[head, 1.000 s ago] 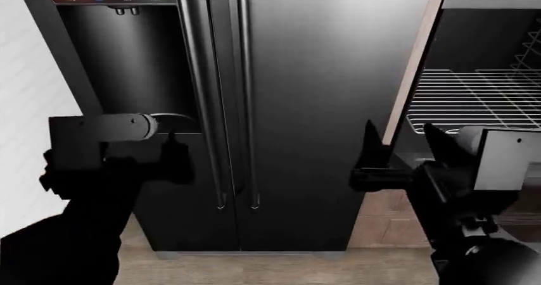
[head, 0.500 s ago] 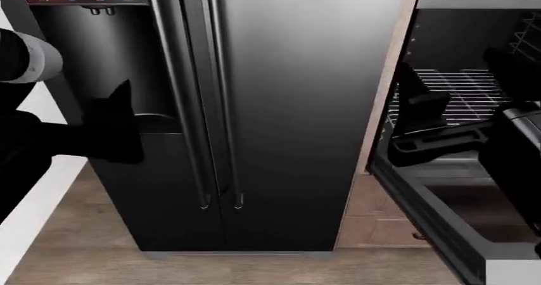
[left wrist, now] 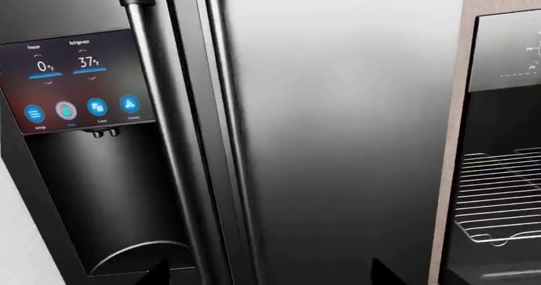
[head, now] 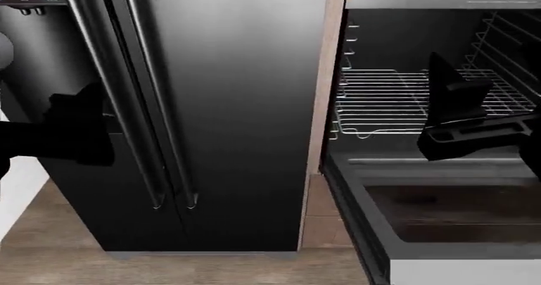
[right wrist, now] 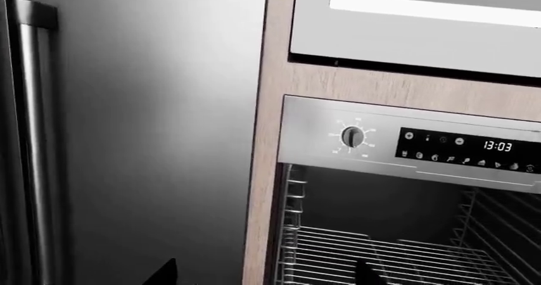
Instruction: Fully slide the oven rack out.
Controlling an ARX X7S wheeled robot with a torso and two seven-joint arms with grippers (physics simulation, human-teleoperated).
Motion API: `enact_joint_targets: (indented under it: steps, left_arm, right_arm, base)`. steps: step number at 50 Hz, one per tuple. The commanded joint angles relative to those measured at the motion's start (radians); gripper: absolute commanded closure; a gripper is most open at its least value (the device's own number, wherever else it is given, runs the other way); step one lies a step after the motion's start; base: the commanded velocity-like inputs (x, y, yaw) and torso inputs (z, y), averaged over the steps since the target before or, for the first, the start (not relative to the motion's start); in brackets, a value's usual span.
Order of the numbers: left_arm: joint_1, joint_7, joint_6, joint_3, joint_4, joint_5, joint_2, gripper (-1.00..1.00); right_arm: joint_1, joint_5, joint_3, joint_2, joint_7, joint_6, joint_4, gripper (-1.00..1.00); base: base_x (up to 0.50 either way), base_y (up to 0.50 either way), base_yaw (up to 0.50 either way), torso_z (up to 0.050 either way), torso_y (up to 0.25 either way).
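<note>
- Silver wire is what the wide flat oven rack [head: 397, 104] is made of, a grid of thin parallel rods; it is seen inside the open oven cavity, just behind and slightly below the black right gripper [head: 460, 117], and no contact with it can be seen.
- The right gripper's fingers are seen spread apart in the head view and grip nothing. The black left gripper [head: 80, 130] is held well to the side, before the dark steel refrigerator [head: 237, 107]; whether it is apart or together cannot be told.
- Moving the body right to line up with the oven is judged to be the step in hand. The open jaws should be lowered onto the rack's looped front edge [head: 372, 132], closed on the front rod, and drawn straight back level, so the rack is not jammed in the ladder-like side guides [head: 505, 47].
- Counted: one rack, one lowered oven door [head: 439, 202], one round control knob [right wrist: 353, 137], two vertical refrigerator handles [head: 135, 107].
</note>
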Motion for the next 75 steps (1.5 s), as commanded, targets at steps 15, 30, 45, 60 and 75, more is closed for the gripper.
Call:
enact_joint_targets:
  steps: [15, 30, 45, 60, 75]
  left_arm:
    - [-0.026, 0.025, 0.029, 0.060, -0.007, 0.026, 0.001, -1.00]
    - [-0.044, 0.020, 0.061, 0.077, 0.011, 0.016, -0.006, -1.00]
    - [-0.054, 0.022, 0.073, 0.112, 0.013, 0.027, -0.004, -1.00]
    - [-0.107, 0.006, 0.085, 0.152, 0.010, 0.018, -0.009, -1.00]
    - [-0.079, 0.030, 0.095, 0.159, 0.014, 0.049, -0.023, -1.00]
  right_arm:
    - [-0.068, -0.034, 0.040, 0.023, -0.031, -0.012, -0.004, -1.00]
    - [-0.102, -0.041, 0.047, 0.030, -0.041, -0.023, -0.018, -1.00]
    - [-0.126, -0.054, 0.052, 0.035, -0.061, -0.024, -0.025, -1.00]
    - [-0.089, -0.036, 0.011, 0.061, -0.043, -0.041, -0.021, -1.00]
    - [-0.132, -0.056, 0.023, 0.054, -0.063, -0.046, -0.035, -1.00]
  base:
    - [0.00, -0.50, 0.00, 0.000, 0.000]
    - [0.00, -0.50, 0.00, 0.000, 0.000]
    - [0.00, -0.50, 0.00, 0.000, 0.000]
    - [0.00, -0.50, 0.00, 0.000, 0.000]
    - [0.00, -0.50, 0.00, 0.000, 0.000]
